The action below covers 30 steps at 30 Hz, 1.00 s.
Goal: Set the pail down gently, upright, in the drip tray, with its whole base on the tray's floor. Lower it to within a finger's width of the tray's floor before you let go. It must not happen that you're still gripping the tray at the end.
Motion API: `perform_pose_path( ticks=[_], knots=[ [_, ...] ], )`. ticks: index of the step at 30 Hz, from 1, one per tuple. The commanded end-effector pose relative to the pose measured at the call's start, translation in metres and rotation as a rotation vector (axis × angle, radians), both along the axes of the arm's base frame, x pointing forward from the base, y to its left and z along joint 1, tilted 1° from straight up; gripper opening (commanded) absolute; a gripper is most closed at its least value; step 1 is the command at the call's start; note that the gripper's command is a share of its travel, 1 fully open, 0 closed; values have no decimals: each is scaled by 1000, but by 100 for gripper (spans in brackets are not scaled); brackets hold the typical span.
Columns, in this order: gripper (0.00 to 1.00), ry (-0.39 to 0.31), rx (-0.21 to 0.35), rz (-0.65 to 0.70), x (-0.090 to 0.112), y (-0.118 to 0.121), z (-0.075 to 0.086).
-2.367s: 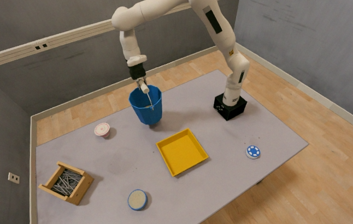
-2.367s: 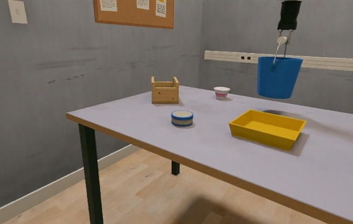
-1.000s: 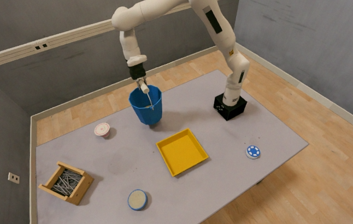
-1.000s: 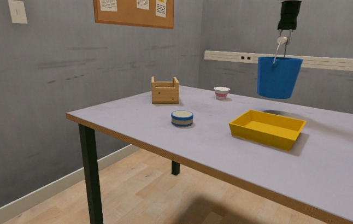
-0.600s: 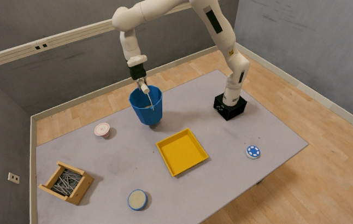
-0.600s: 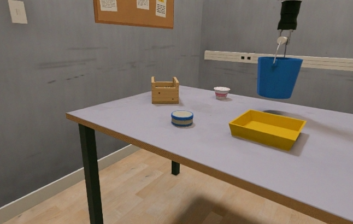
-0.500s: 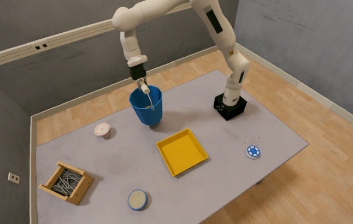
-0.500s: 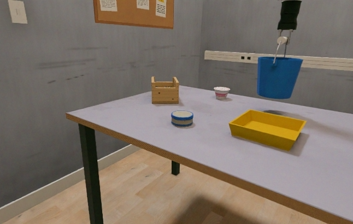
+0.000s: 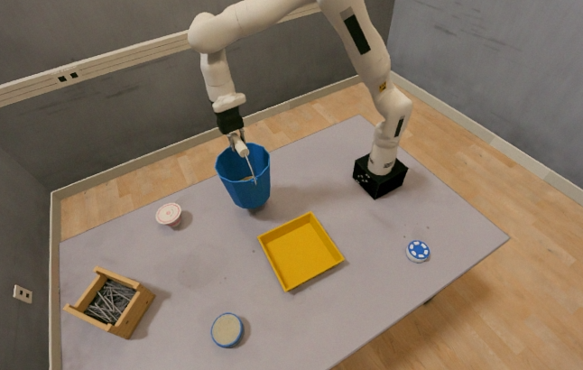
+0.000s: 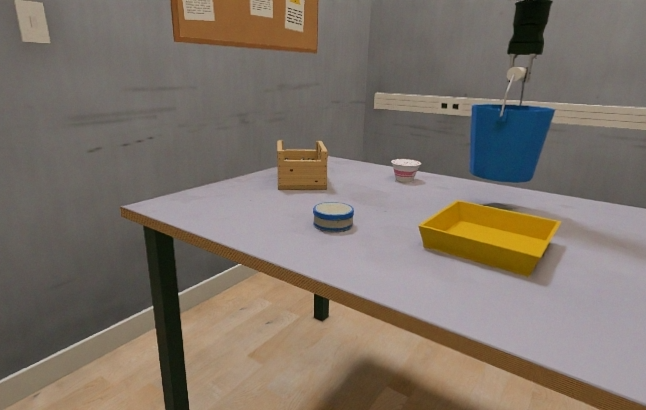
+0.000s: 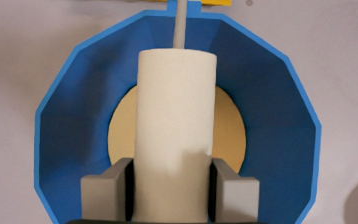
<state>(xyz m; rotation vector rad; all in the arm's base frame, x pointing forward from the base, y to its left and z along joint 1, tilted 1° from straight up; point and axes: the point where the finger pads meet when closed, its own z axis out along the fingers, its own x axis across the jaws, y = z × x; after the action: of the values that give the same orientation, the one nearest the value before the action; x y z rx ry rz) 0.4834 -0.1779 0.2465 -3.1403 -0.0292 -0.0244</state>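
A blue pail (image 9: 243, 177) hangs upright from my gripper (image 9: 237, 143), well above the table, behind and to the left of the tray. My gripper is shut on the pail's white handle grip (image 11: 175, 130). In the exterior view the pail (image 10: 510, 141) hangs in the air behind the yellow drip tray (image 10: 489, 234). The tray (image 9: 300, 249) lies flat and empty on the table. In the wrist view I look down into the pail (image 11: 180, 120), whose floor is tan; a strip of the tray (image 11: 203, 2) shows at the top edge.
A wooden crate of nails (image 9: 110, 302) stands at the front left. A small white and red cup (image 9: 168, 214), a blue-rimmed round tin (image 9: 226, 329) and a blue and white disc (image 9: 417, 251) lie on the table. The arm's black base (image 9: 380, 174) is at the back right.
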Motion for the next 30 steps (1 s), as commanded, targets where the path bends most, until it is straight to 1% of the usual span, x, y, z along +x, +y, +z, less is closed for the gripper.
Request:
perform_pose_path(
  ticks=[1, 7, 9, 30],
  knots=[
    [0, -3, -1, 0, 0, 4, 1],
    [0, -3, -1, 0, -2, 15, 1],
    [0, -3, -1, 0, -2, 15, 1],
    [0, -3, -1, 0, -10, 61, 1]
  ],
)
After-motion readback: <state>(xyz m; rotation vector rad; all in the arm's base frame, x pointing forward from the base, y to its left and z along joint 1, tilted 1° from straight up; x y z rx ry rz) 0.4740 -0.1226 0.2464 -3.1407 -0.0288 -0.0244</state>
